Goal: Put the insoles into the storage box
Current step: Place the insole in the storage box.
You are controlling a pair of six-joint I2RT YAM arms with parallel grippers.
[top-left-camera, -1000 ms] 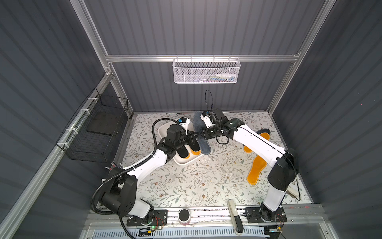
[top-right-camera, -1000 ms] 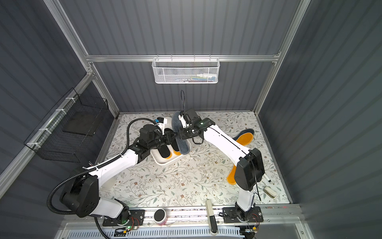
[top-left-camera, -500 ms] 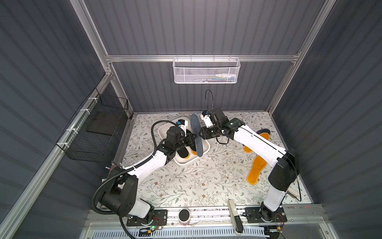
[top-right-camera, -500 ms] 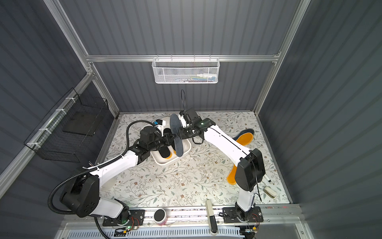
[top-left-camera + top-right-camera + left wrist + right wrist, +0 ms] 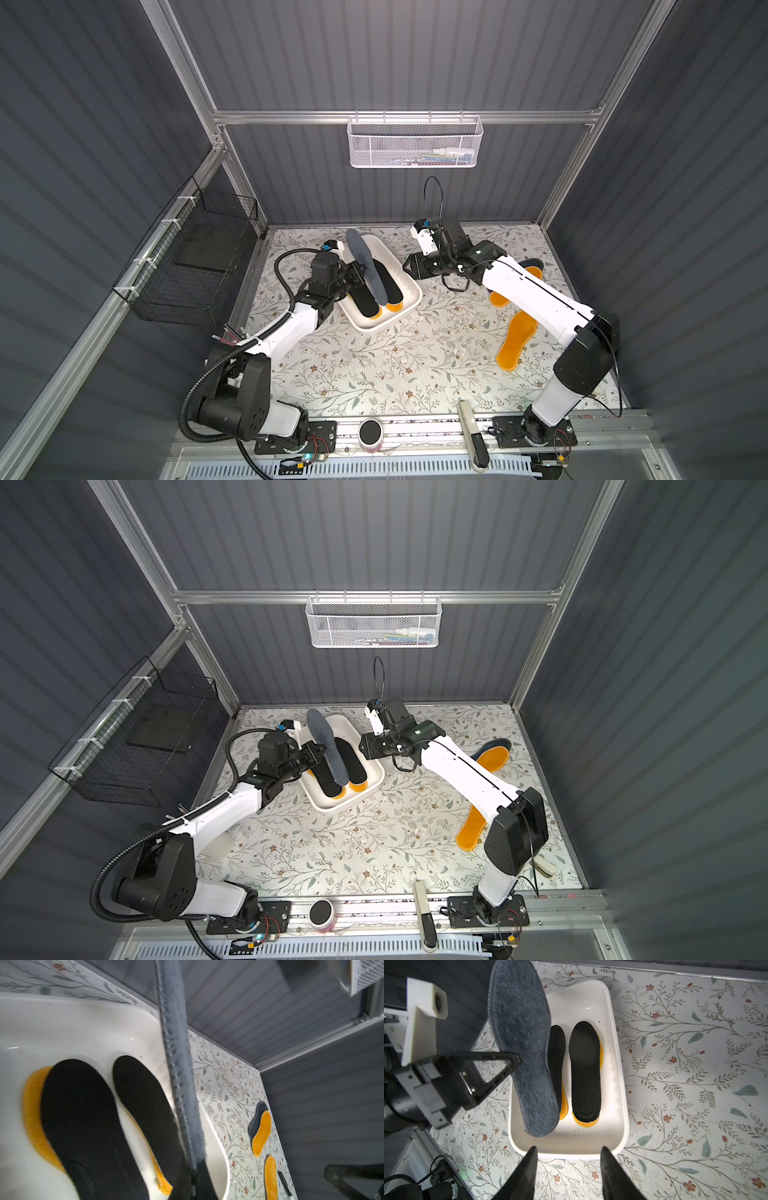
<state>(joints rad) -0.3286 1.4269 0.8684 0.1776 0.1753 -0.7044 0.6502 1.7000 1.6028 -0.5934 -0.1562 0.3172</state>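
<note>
My left gripper (image 5: pixel 360 274) (image 5: pixel 193 1180) is shut on the edge of a fuzzy grey-blue insole (image 5: pixel 365 262) (image 5: pixel 521 1043) and holds it tilted above the white storage box (image 5: pixel 417 297) (image 5: pixel 618 1076). Inside the box two black insoles (image 5: pixel 584 1068) (image 5: pixel 557 1053) lie side by side on orange ones (image 5: pixel 591 1123). My right gripper (image 5: pixel 409 268) (image 5: pixel 568 1149) stands open and empty just outside the box's right rim. Two orange insoles (image 5: pixel 517 340) (image 5: pixel 505 291) lie on the table under the right arm, one overlapping a dark grey-blue insole (image 5: pixel 534 262).
A white mesh basket (image 5: pixel 415 143) hangs on the back wall and a black wire basket (image 5: pixel 195 266) on the left wall. A round black object (image 5: pixel 370 432) and a white-and-black device (image 5: pixel 471 432) sit on the front rail.
My right gripper has opened and let go of the grey-blue insole. The insole, still in my left gripper, has swung left over the box.
</note>
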